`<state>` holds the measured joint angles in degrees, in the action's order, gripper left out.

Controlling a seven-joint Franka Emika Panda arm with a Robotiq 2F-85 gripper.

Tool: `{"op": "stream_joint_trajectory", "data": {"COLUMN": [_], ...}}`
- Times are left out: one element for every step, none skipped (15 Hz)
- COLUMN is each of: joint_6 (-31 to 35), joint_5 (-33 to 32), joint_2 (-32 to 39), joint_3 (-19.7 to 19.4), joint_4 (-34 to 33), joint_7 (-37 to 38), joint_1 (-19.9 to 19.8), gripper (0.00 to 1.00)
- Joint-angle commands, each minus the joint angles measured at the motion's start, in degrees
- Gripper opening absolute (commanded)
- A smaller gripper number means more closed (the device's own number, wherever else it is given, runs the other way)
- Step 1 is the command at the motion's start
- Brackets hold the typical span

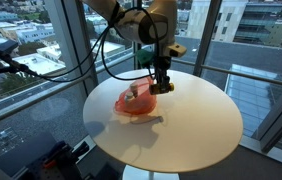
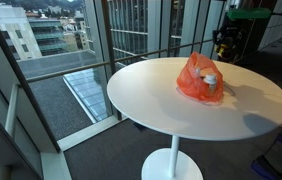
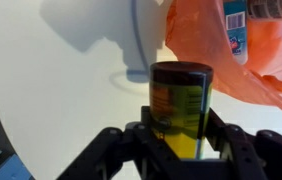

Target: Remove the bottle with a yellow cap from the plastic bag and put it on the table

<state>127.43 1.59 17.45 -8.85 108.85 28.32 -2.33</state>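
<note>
My gripper [image 3: 181,150] is shut on a bottle [image 3: 181,100] with a yellow-green label; its far end looks dark and its near end yellow. The bottle hangs over the white round table [image 3: 61,90], outside the bag. The orange plastic bag [image 3: 251,60] lies just right of it in the wrist view and still holds a white bottle with a blue label [image 3: 238,25]. In an exterior view the gripper [image 1: 162,82] is just right of the bag [image 1: 136,102]. In the other exterior view the bag [image 2: 196,80] lies near the table's middle, with the gripper [image 2: 222,48] behind it.
The round table [image 1: 191,125] stands on one pedestal next to tall windows with a railing [image 2: 131,55]. The robot's cables [image 1: 106,45] hang over the table's back edge. The table's edge [image 2: 141,110] drops off on all sides.
</note>
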Motion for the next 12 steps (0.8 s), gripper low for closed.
{"op": "stream_joint_trajectory", "data": {"joint_6": [0.81, 0.51, 0.25, -0.22, -0.71, -0.85, -0.77, -0.41, 0.72, 1.98, 3.20, 4.61], "joint_5": [-0.67, -0.36, -0.18, -0.23, -0.23, -0.32, -0.56, -0.55, -1.06, -1.34, -1.51, -1.66], "joint_2": [4.74, 5.72, 6.59, 7.35, 7.97, 8.53, 8.84, 9.17, 9.44, 9.53, 9.69, 9.78], "joint_3": [-1.35, -1.64, -1.93, -2.24, -2.49, -2.73, -2.95, -3.00, -3.14, -3.03, -2.82, -2.57], "joint_4": [-3.58, -4.00, -4.30, -4.59, -4.76, -4.78, -4.32, -3.86, -3.07, -2.22, -1.53, -0.78], "joint_7": [3.42, 3.58, 3.74, 3.86, 3.64, 3.47, 2.94, 2.28, 1.79, 0.75, -0.35, -1.32], "joint_1": [-0.44, -0.58, -0.70, -0.78, -0.94, -1.04, -1.08, -1.16, -1.02, -0.97, -0.96, -0.92], "gripper": [0.28, 0.28, 0.28, 0.28, 0.28, 0.28, 0.28, 0.28, 0.28, 0.28, 0.28, 0.28]}}
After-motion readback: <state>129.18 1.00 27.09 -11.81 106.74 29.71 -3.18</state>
